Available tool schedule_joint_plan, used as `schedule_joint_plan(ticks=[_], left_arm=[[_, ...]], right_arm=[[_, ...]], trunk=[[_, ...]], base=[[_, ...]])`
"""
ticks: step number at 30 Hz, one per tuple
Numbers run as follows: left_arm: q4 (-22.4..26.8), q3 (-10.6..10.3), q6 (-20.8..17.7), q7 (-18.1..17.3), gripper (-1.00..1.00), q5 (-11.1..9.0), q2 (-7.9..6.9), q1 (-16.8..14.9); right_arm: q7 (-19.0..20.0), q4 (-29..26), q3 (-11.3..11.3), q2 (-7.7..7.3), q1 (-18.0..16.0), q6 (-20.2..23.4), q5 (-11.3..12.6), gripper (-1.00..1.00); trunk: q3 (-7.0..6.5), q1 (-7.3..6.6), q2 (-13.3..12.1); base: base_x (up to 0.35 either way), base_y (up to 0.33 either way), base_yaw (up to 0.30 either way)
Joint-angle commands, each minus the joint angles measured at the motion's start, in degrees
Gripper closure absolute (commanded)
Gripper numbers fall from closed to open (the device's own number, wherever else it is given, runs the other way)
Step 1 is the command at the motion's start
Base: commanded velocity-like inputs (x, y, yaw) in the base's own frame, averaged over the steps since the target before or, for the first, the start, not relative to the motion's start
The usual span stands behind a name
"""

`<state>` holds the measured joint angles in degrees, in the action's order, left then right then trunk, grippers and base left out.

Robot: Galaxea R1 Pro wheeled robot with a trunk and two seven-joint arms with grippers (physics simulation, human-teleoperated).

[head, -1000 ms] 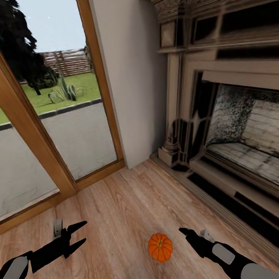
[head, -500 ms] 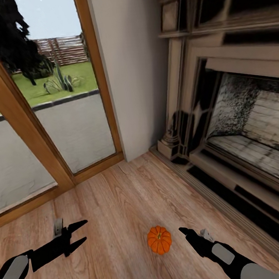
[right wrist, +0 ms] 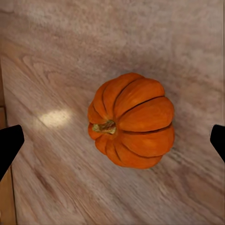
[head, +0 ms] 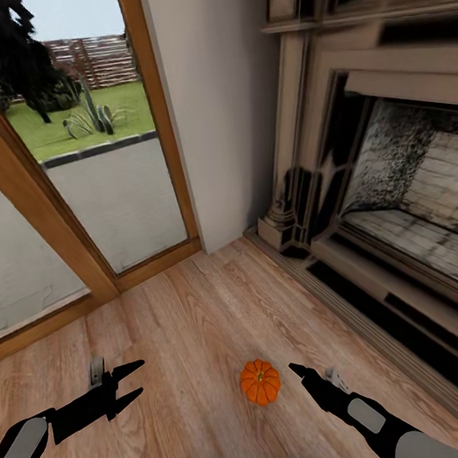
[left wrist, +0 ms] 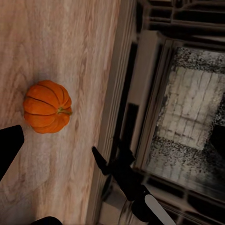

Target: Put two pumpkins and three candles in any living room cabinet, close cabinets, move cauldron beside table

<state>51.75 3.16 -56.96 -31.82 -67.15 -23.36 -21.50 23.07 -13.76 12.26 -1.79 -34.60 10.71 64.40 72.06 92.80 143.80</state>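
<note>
Pumpkin: a small round bright-orange ribbed pumpkin (head: 260, 381) sits on the light wood-plank floor (head: 192, 334), out in the open boards between the two arms, nearer the fireplace side than the window side; in the right wrist view the pumpkin (right wrist: 132, 120) lies with its stem turned sideways, and it also shows in the left wrist view (left wrist: 47, 106).
Right pincer: the black right pincer (head: 315, 376) hovers just beside the pumpkin without touching it; its fingertips (right wrist: 9, 143) stand wide apart at either side of the right wrist view, with the pumpkin between them.
Left pincer: the black left pincer (head: 129, 381) hangs over the floor, well apart from the pumpkin, its two fingers spread and empty.
Fireplace: a pale carved stone fireplace (head: 396, 187) with a dark brick firebox runs along the floor's edge beyond the right arm.
Window: a tall wood-framed glass door (head: 75, 198) closes the floor's far edge, showing pavement and grass outside.
</note>
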Motion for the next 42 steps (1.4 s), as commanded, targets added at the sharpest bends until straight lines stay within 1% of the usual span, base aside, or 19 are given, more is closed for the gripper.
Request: schedule_joint_plan(ticks=[1,8,12,15,37,39,42], left_arm=[[0.0,0.1,-0.3,-0.3,-1.00,0.2,0.02,0.0],[0.3,0.0,-0.3,-0.3,-1.00,0.2,-0.02,0.0],[0.4,0.0,-0.3,-0.3,-1.00,0.2,-0.02,0.0],[0.4,-0.1,-0.3,-0.3,-1.00,0.1,-0.02,0.0],[0.5,-0.2,-0.3,-0.4,-1.00,0.2,0.00,0.0],[0.5,-0.2,-0.3,-0.4,-1.00,0.2,0.04,0.0],[0.6,-0.2,-0.3,-0.4,-1.00,0.2,-0.01,0.0]], right_arm=[[0.2,0.0,0.3,-0.05,0.0,0.2,0.6,-1.00],[0.7,-0.2,0.3,-0.05,0.0,0.1,0.6,-1.00],[4.5,-0.1,0.3,-0.05,0.0,0.1,0.6,-1.00],[5.5,0.1,0.3,-0.05,0.0,0.0,0.6,-1.00],[6.2,0.0,0.4,-0.05,0.0,-0.2,0.6,-1.00],[7.2,-0.1,0.6,-0.05,0.0,-0.4,0.6,-1.00],[10.5,0.1,0.7,-0.05,0.0,-1.6,0.6,-1.00]], trunk=[[0.27,0.01,0.0],[1.82,0.19,0.1],[2.71,0.30,0.2],[3.37,0.37,0.2],[8.24,0.94,0.5],[8.69,0.99,0.5],[9.35,1.07,0.6]], base=[[0.000,0.000,0.000],[0.000,0.000,0.000],[0.000,0.000,0.000],[0.000,0.000,0.000],[0.000,0.000,0.000],[0.000,0.000,0.000],[0.000,0.000,0.000]])
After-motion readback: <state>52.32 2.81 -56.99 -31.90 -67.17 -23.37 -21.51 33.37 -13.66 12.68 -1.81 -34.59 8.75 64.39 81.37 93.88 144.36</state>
